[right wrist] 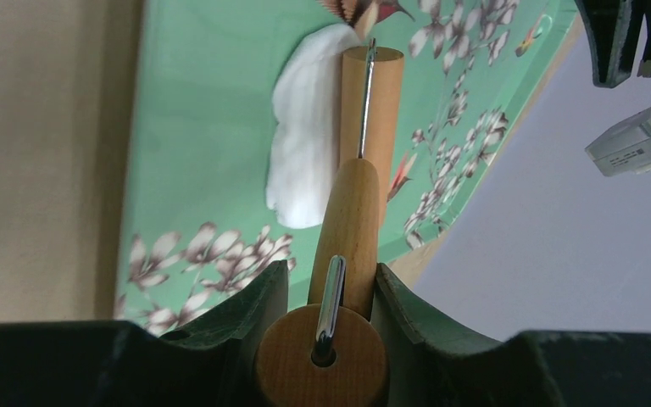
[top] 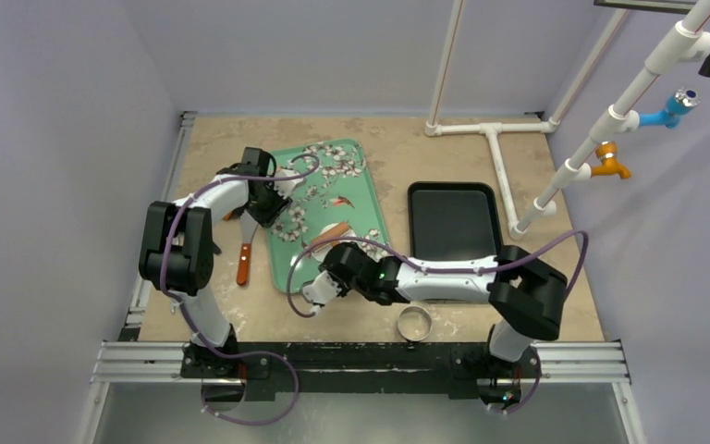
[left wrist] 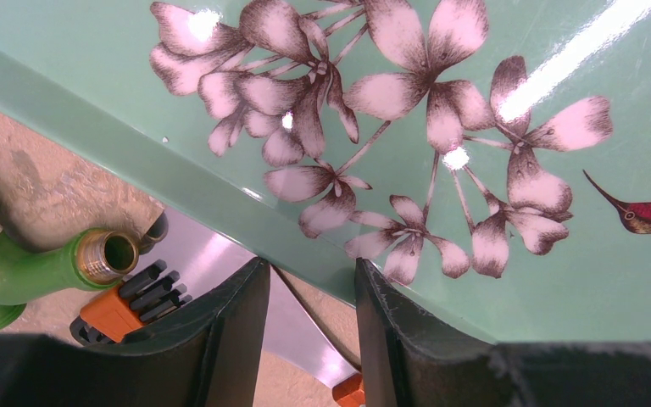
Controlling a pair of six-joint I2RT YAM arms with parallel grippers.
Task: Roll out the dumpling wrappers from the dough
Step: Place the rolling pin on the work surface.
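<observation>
Green, with a printed flower and bird pattern, the tray (top: 351,185) lies on the tan surface (top: 407,153) and serves as the reference for all positions below. Left of the tray, a knife (top: 243,262) with an orange-red handle lies flat on the surface; in the left wrist view a green hose fitting (left wrist: 47,270) with a brass thread lies beside its blade. The left hand (top: 273,196) hangs over the tray's left rim with its fingers (left wrist: 242,326) parted and the tray's edge between them. On the tray's near half, about midway between its left and right rims, lies the dough (right wrist: 303,144), a flattened white patch with an uneven outline. A wooden roller (right wrist: 352,212) rests its barrel along one edge of the dough. The right hand (right wrist: 331,284) is closed on the roller's handle, one finger on each side and both pressed against the wood. Right of the tray and nearer the arm bases, a metal ring cutter (top: 414,322) sits on the surface. Further right, a black tray (top: 451,222) lies apart from the green one.
</observation>
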